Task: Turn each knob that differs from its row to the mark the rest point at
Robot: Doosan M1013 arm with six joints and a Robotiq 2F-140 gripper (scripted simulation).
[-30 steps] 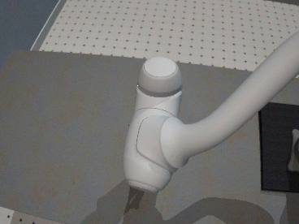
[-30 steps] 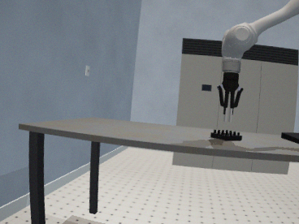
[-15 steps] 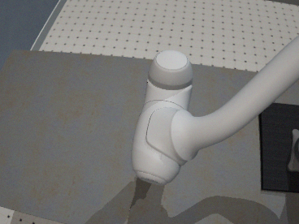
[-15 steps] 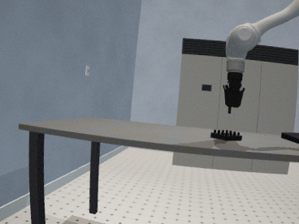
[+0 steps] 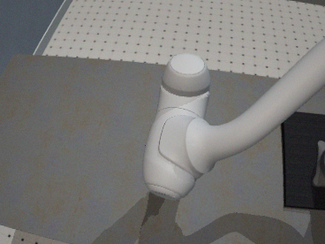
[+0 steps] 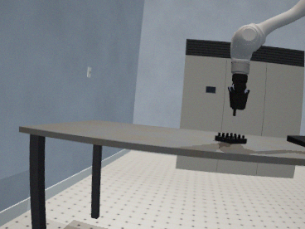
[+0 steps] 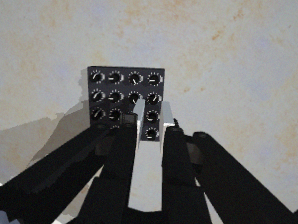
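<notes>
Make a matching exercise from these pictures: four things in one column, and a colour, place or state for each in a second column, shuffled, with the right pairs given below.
Things:
1. black square knob box
2. black two-finger gripper
3. long grey table top
4. tall beige cabinet with a dark top band

Descriptions:
A. stands on the dotted floor behind the table
B. hangs in the air, nearly shut, holding nothing
C. sits on the table under the gripper
D. rests on dark legs

Pairs: 1-C, 2-B, 3-D, 4-A
</notes>
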